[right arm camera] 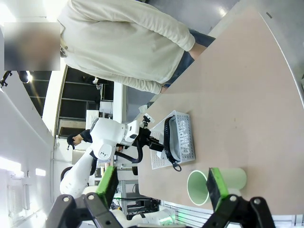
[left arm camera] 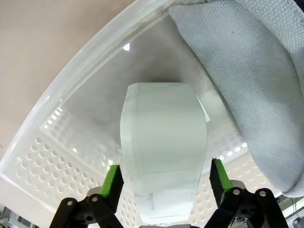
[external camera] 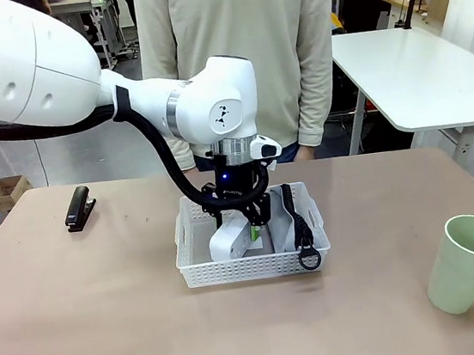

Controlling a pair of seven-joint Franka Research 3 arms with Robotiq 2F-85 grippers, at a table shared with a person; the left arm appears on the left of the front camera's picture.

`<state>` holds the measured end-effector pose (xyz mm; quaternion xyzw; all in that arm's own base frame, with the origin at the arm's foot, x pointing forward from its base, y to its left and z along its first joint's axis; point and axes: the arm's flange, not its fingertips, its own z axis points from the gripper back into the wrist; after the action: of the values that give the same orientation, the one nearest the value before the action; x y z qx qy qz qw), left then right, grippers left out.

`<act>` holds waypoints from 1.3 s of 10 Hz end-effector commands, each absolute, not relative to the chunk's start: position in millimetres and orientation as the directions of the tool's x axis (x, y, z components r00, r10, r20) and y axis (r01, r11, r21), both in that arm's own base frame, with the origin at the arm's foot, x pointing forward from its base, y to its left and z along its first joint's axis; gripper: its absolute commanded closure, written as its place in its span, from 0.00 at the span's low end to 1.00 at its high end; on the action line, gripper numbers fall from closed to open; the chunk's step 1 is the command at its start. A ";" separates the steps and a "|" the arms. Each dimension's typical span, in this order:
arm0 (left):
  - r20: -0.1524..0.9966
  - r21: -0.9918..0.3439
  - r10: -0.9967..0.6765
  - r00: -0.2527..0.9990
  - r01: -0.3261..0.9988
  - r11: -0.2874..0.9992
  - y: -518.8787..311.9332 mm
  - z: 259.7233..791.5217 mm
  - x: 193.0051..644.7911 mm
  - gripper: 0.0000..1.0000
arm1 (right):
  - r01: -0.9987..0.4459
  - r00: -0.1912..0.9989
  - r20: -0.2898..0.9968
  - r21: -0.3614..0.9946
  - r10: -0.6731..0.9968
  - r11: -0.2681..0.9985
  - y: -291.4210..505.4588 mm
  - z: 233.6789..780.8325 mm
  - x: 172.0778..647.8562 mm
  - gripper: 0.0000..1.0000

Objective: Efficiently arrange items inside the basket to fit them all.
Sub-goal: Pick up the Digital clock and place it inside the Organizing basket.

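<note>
Loosely between the left end effector's (left arm camera: 164,181) open pads (left arm camera: 112,180) sits the white block (left arm camera: 164,128).

white block (external camera: 230,241) leans in the lattice basket (external camera: 248,268) beside the grey pouch (external camera: 281,222); black stapler (external camera: 78,207) and green cup (external camera: 469,261) sit outside.

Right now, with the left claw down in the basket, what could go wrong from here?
1. The left claw releases the white block tilted, close beside the grey pouch; it could press against the pouch or stay leaning.
2. Left in the middle of the basket, the block may crowd out the stapler and green cup, both out on the table.
3. The pouch's strap loop hangs over the basket's front wall and might snag.
</note>
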<state>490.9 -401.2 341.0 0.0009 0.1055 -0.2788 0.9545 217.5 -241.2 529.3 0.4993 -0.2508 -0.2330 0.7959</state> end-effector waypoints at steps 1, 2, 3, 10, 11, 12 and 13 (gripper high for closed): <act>-0.183 -0.054 -0.531 0.827 0.531 0.845 -398.4 349.2 487.9 0.00 | 0.085 0.764 0.193 0.916 -0.616 0.391 -241.8 529.5 218.8 0.00; -0.168 -0.063 -0.531 0.831 0.528 0.847 -396.2 353.4 484.5 0.00 | 0.085 0.764 0.193 0.916 -0.616 0.391 -241.8 529.5 218.8 0.00; -0.150 -0.077 -0.527 0.836 0.522 0.849 -389.9 363.9 479.7 0.00 | 0.085 0.764 0.193 0.916 -0.616 0.391 -241.8 529.5 218.8 0.00; 0.110 -0.589 -0.303 0.947 0.307 0.747 -117.4 555.5 393.2 0.00 | 0.085 0.764 0.193 0.916 -0.616 0.391 -241.8 529.5 218.8 0.00; 0.091 -0.693 -0.299 0.950 0.276 0.666 -63.9 552.5 377.8 0.00 | 0.085 0.764 0.193 0.916 -0.616 0.391 -241.8 529.5 218.8 0.00; 0.045 -0.793 -0.202 0.978 0.158 0.589 -4.8 543.0 367.2 0.00 | 0.085 0.764 0.193 0.916 -0.616 0.391 -241.8 529.5 218.8 0.00; 0.095 -0.871 -0.245 0.965 0.200 0.450 42.4 531.1 359.4 0.00 | 0.085 0.764 0.193 0.916 -0.616 0.391 -241.8 529.5 218.8 0.00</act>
<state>347.5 13.9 546.5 -0.4546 0.0136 -0.1337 0.8805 218.0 -241.2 528.5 0.4992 -0.2497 -0.2336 0.7962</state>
